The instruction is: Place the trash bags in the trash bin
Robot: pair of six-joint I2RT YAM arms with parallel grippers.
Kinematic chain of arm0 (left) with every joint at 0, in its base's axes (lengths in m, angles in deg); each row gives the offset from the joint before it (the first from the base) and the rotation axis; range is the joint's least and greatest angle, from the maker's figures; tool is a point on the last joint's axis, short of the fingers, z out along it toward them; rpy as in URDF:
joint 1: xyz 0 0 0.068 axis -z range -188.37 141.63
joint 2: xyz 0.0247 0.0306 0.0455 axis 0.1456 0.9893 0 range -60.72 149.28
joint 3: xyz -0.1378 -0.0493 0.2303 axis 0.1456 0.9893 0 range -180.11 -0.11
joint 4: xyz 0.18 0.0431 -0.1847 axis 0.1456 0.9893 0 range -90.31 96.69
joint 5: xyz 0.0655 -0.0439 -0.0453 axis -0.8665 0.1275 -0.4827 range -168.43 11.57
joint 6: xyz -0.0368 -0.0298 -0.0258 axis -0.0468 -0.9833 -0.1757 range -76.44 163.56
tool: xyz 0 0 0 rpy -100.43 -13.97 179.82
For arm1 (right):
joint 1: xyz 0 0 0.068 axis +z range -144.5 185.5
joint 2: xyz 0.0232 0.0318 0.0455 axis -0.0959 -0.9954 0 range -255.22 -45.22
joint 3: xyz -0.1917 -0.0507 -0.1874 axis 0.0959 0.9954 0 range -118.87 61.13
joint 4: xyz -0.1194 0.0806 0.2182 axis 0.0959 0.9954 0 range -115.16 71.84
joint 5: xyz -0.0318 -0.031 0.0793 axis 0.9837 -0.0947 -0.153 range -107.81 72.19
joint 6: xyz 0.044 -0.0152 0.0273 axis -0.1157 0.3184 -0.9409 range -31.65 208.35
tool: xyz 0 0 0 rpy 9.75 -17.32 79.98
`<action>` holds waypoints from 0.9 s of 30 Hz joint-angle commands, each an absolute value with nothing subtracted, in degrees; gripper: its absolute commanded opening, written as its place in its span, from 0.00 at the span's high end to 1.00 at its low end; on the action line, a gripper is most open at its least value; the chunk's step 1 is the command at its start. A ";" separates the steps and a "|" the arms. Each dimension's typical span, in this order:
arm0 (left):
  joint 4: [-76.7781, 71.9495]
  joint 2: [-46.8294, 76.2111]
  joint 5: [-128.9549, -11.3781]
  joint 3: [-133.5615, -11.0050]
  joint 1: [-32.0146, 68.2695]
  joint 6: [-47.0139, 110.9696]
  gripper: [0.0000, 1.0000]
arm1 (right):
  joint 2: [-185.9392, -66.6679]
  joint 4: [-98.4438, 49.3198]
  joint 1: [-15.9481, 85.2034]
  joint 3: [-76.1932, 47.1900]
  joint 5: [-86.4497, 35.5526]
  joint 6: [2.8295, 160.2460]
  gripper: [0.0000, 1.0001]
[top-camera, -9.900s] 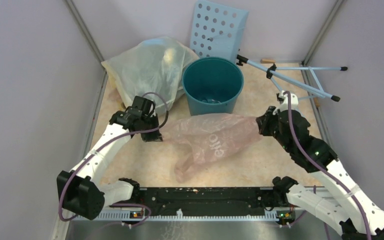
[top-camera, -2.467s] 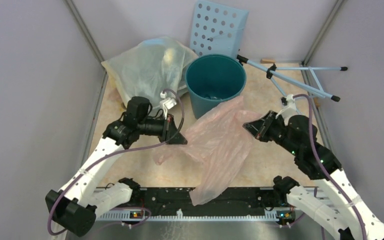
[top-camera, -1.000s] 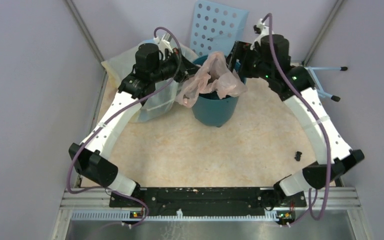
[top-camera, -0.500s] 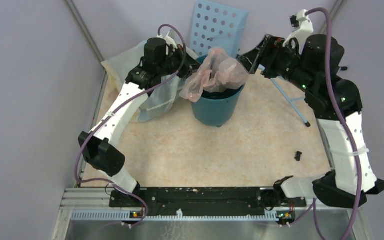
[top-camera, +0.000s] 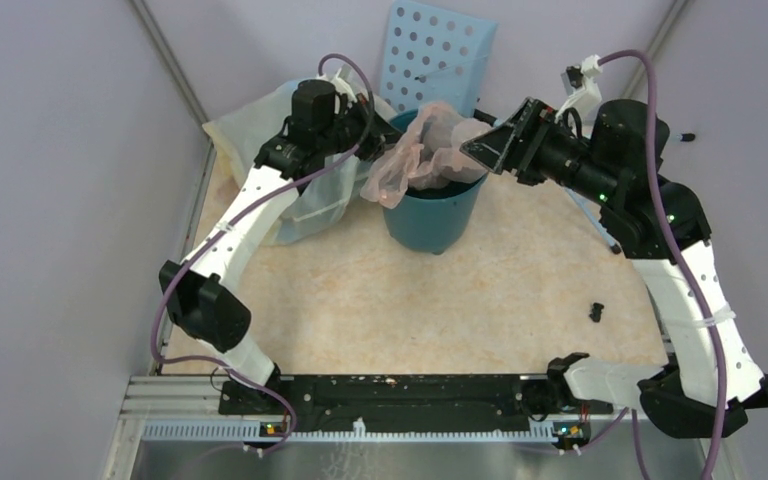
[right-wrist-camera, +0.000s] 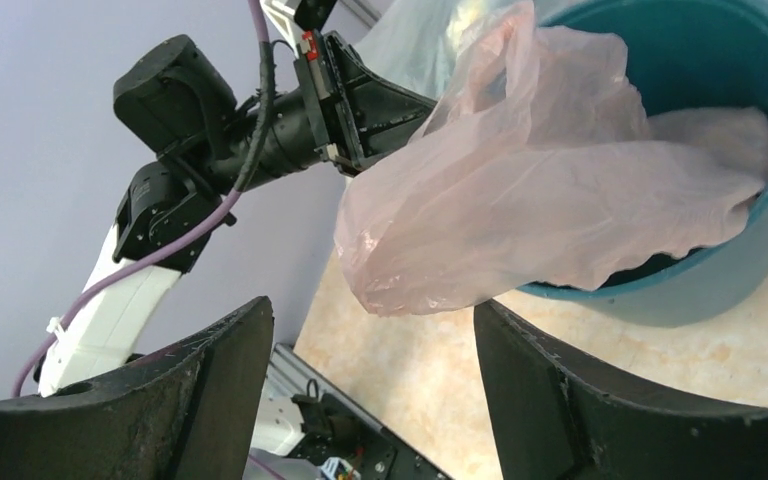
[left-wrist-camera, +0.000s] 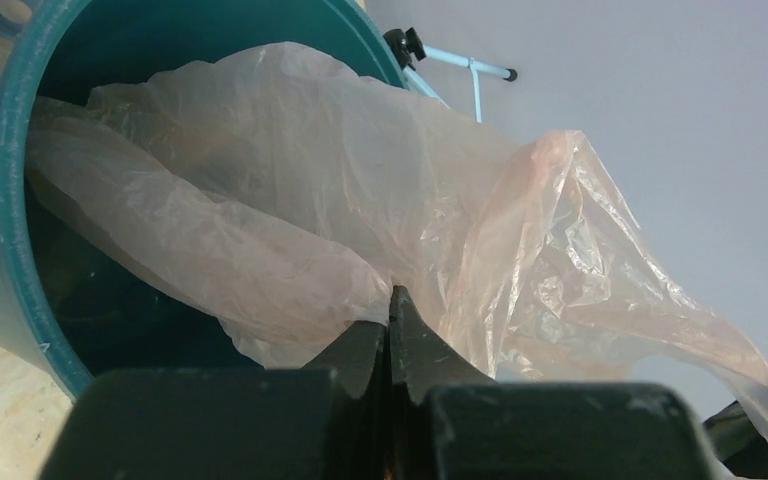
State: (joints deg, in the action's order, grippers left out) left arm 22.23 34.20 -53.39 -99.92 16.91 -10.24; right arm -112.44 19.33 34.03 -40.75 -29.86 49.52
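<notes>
Over teal bin [top-camera: 430, 215], pink bag [top-camera: 430, 150] half-hiding interior; left claw [left-wrist-camera: 392, 320] pinching it

- Nope, no text, brand or number I can actually read in any of the views.
- The pink trash bag [top-camera: 430, 150] and the teal trash bin [top-camera: 438, 215] show no legible print.
- Same deal with the light-blue panel with holes [top-camera: 435, 55]: just holes, no label I can make out.

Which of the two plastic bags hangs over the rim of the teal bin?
The thin pink bag; the larger yellowish-clear sack lies beside the teal bin.
</notes>
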 commanded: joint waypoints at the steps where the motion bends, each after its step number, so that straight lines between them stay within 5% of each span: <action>1: 18.12 30.47 -52.89 -97.12 16.75 -10.00 1.00 | -110.81 13.54 35.28 -37.90 -27.99 45.43 0.27; 9: 16.96 28.57 -52.13 -94.29 16.76 -11.20 1.00 | -112.53 4.62 36.18 -33.46 -26.61 41.78 0.33; 12: 16.91 27.81 -52.73 -93.28 16.73 -11.30 1.00 | -113.08 1.37 36.17 -32.23 -27.80 40.23 0.51; 16: 17.61 27.39 -53.44 -93.22 16.41 -10.58 1.00 | -112.90 4.97 36.17 -32.29 -26.20 39.81 0.96; 18: 18.87 27.48 -53.40 -94.16 15.68 -10.07 0.97 | -111.97 8.13 36.10 -32.15 -23.48 40.53 1.00; 20: 20.35 27.29 -53.09 -95.63 14.65 -8.81 0.88 | -110.84 10.16 36.09 -31.76 -21.08 41.63 1.00; 27: 27.33 22.46 -58.82 -97.33 12.15 -2.93 0.23 | -108.88 13.90 35.46 -30.52 -18.46 42.73 1.00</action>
State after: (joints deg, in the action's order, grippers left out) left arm 24.33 28.89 -54.59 -94.53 13.28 -6.92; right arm -111.18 12.53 35.46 -31.09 -20.66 41.44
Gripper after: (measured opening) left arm 0.627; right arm 0.006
